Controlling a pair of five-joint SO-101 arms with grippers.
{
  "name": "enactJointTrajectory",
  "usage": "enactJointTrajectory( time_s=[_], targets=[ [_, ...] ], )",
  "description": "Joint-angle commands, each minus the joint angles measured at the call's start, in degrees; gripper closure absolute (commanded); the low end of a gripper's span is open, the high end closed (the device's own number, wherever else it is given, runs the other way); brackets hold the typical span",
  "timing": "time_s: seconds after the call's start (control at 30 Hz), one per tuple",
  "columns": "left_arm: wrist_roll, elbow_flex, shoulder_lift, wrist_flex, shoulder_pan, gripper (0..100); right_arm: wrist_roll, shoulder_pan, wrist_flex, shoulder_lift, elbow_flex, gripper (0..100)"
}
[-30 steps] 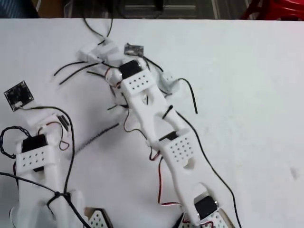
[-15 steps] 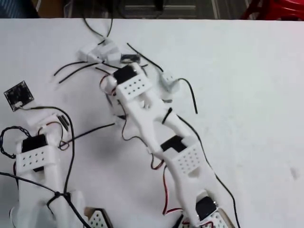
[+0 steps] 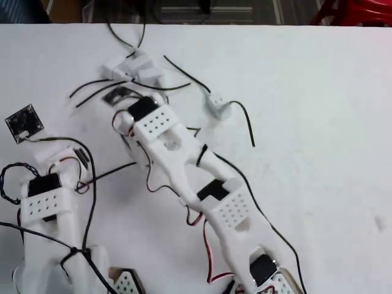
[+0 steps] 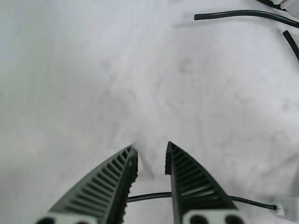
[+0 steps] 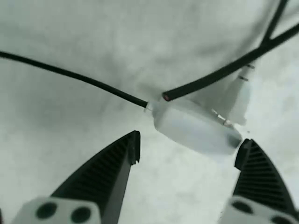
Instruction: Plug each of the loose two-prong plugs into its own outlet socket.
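Observation:
In the right wrist view a white plug body (image 5: 196,123) on a thin black cable (image 5: 70,74) lies on the table just ahead of my right gripper (image 5: 190,139), which is open and holds nothing. A second white piece with metal prongs (image 5: 236,95) lies right behind it. From above, the right arm (image 3: 153,122) stretches to the back left, ending near a cluster of white plug and socket pieces (image 3: 128,64). Another white plug (image 3: 215,103) with a black cable lies to that arm's right. My left gripper (image 4: 150,150) hovers over the table, its fingers a narrow gap apart and empty.
Loose black cables (image 3: 98,86) run across the back left of the table, and one cable (image 4: 243,14) crosses beneath the left gripper's fingers. The left arm (image 3: 43,202) sits at the front left with wires looped around it. The table's right half (image 3: 331,122) is bare.
The right arm has swung to the left and slightly toward the front; its wrist moved away from the plug at mid-table. A black cable behind it has come into sight. The left arm kept still.

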Motion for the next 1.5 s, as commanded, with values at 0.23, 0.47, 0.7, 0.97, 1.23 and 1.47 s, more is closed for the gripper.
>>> enactJointTrajectory(
  time_s=[0.23, 0.47, 0.7, 0.97, 1.23, 1.47],
  targets=[
    [0.53, -0.35, -1.45, -1.14, -0.31, 89, 37.98, -0.48, 3.65, -2.15, -0.35, 67.6],
    [0.53, -0.35, -1.45, -1.14, -0.31, 89, 44.40, 0.22, 3.30, 0.75, -0.18, 72.3],
    [0.53, -0.35, -1.45, -1.14, -0.31, 89, 45.80, 0.92, 1.54, 6.02, -0.35, 91.5],
    [0.53, -0.35, -1.45, -1.14, -0.31, 89, 45.54, 8.66, 4.97, 5.23, -10.64, 91.5],
    [0.62, -0.35, -1.45, -1.14, -0.31, 89, 53.19, 20.70, 2.24, 2.33, -25.58, 91.5],
    [0.62, -0.35, -1.45, -1.14, -0.31, 89, 55.21, 27.74, -17.19, 10.68, -27.87, 91.5]
  ],
)
